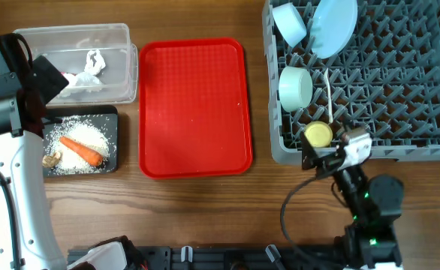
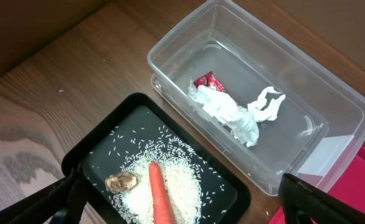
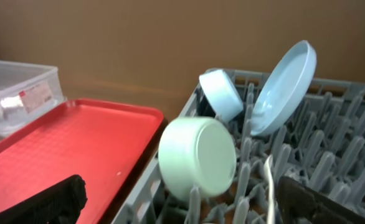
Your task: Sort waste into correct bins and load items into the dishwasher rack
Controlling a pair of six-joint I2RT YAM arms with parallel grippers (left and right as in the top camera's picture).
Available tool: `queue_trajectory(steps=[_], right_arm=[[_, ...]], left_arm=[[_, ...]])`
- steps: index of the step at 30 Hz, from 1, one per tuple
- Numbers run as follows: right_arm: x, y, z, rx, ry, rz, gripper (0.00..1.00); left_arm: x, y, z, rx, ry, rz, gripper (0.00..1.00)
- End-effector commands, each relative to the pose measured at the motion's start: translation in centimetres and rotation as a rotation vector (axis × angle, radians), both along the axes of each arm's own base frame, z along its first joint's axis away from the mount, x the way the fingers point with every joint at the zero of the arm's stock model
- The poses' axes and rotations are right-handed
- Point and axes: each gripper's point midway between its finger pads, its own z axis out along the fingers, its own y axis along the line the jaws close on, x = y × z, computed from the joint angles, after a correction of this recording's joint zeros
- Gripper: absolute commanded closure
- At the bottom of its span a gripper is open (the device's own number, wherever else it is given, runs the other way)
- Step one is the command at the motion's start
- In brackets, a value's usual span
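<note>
The clear tub (image 1: pixel 122 37) holds a crumpled white tissue (image 2: pixel 232 112) and a red wrapper (image 2: pixel 208 81). The black tray (image 1: pixel 111 161) holds the carrot (image 1: pixel 81 150), rice (image 2: pixel 182 180) and a brown scrap (image 2: pixel 121 182). My left gripper (image 2: pixel 182 211) is open and empty above the black tray, with the carrot (image 2: pixel 159 199) below it. The grey rack (image 1: pixel 430 112) holds the blue plate (image 1: pixel 334 26), a blue bowl (image 1: pixel 289 22), the green bowl (image 1: pixel 295 86), the yellow cup (image 1: pixel 318 133) and the white spoon (image 1: pixel 329 94). My right gripper (image 3: pixel 182 211) is open and empty at the rack's front edge, facing the green bowl (image 3: pixel 198 155).
The flat red tray (image 1: pixel 194 105) lies between the bins and the rack with nothing on it. The right arm's cable loops over the table in front of the rack. The left arm stands along the table's left edge.
</note>
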Motion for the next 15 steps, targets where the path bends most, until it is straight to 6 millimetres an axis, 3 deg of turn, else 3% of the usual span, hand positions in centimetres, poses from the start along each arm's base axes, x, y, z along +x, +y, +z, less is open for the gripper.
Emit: queue_trajectory(steps=[1, 4, 15], right_arm=[[-0.7, -0.8, -0.9, 0.048, -0.051, -0.064, 0.00], [-1.2, -0.8, -1.7, 0.046, -0.052, -0.062, 0.00], [-2.3, -1.0, -0.9, 0.027, -0.103, -0.068, 0.00]], left_arm=[[-0.1, 0.4, 1.0, 0.017, -0.021, 0.013, 0.00], [-0.1, 0.4, 1.0, 0.017, -0.021, 0.013, 0.00], [-0.1, 0.4, 1.0, 0.017, -0.021, 0.013, 0.00]])
